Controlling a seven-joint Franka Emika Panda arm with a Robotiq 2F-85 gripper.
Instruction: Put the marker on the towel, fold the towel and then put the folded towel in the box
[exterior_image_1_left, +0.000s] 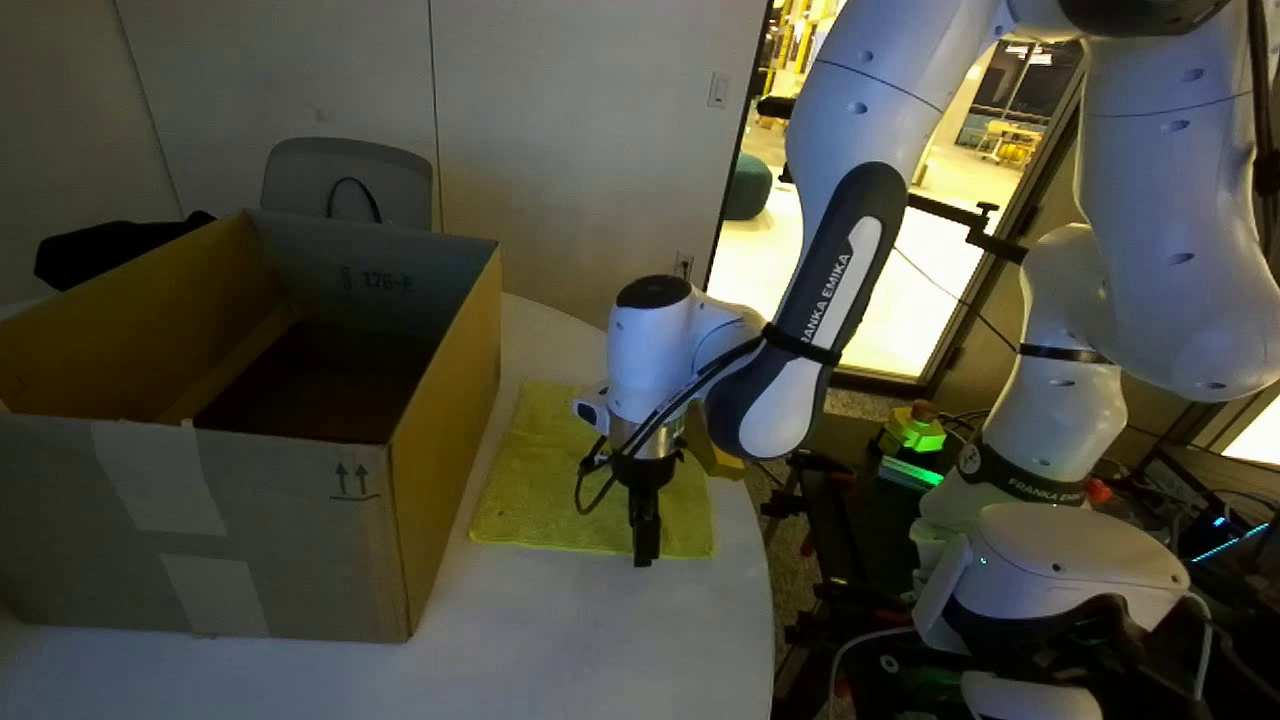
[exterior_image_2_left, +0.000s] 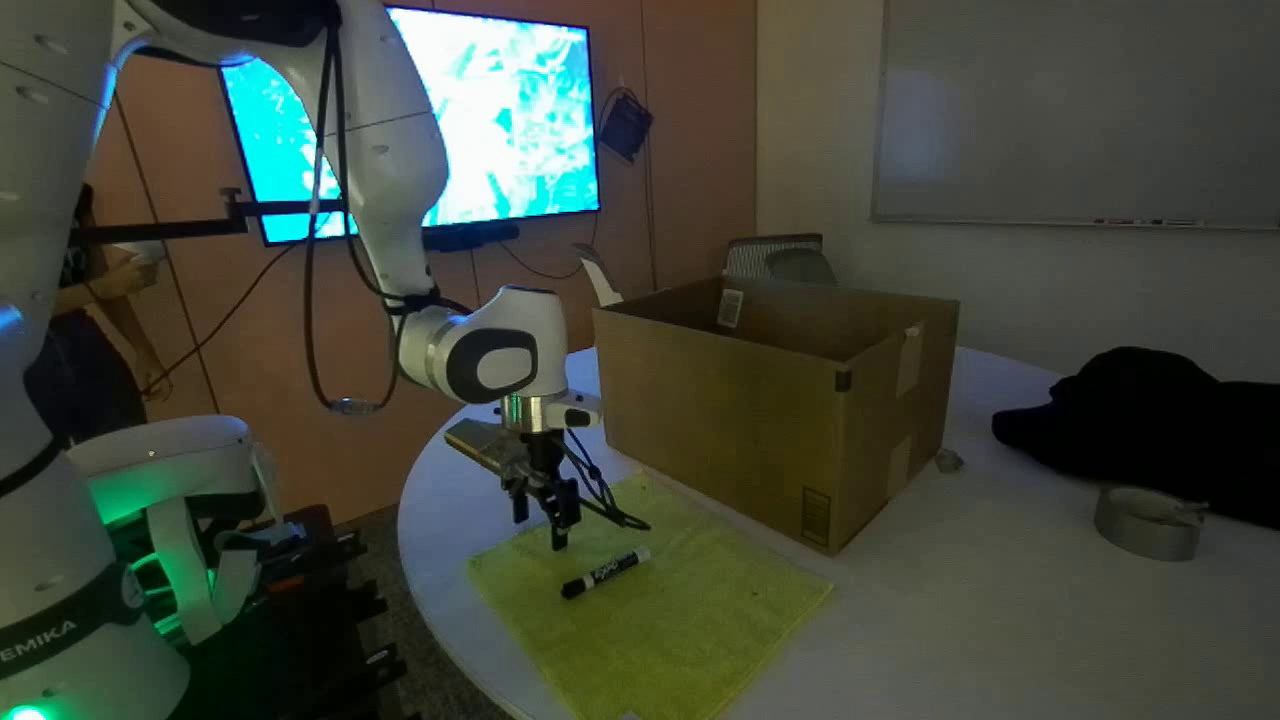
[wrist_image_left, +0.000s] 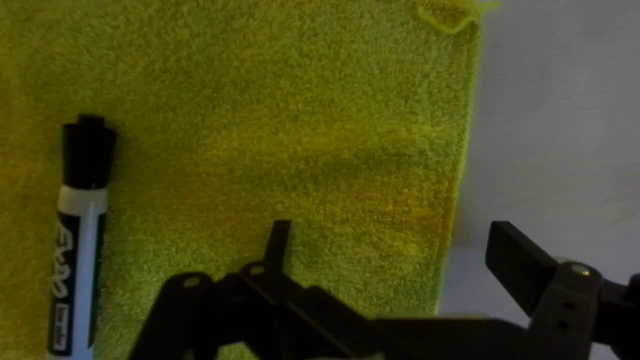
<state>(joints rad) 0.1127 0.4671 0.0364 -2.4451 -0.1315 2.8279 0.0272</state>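
Note:
A yellow towel (exterior_image_1_left: 545, 460) lies flat and unfolded on the table; it also shows in an exterior view (exterior_image_2_left: 690, 620) and the wrist view (wrist_image_left: 250, 100). A black and white marker (exterior_image_2_left: 606, 573) lies on the towel; it shows at the left of the wrist view (wrist_image_left: 80, 250). The cardboard box (exterior_image_1_left: 270, 530) stands open-topped beside the towel, also in an exterior view (exterior_image_2_left: 720, 420). My gripper (wrist_image_left: 390, 227) is open and empty over a towel edge, one finger over the cloth, the other past it. It points down in both exterior views (exterior_image_1_left: 645, 555) (exterior_image_2_left: 540, 528).
A flat yellowish wrist camera is mounted on the gripper, partly hidden in an exterior view (exterior_image_1_left: 715, 450). A tape roll (exterior_image_2_left: 1148, 522) and black cloth (exterior_image_2_left: 1150, 430) lie beyond the box. The table's curved edge is near the arm.

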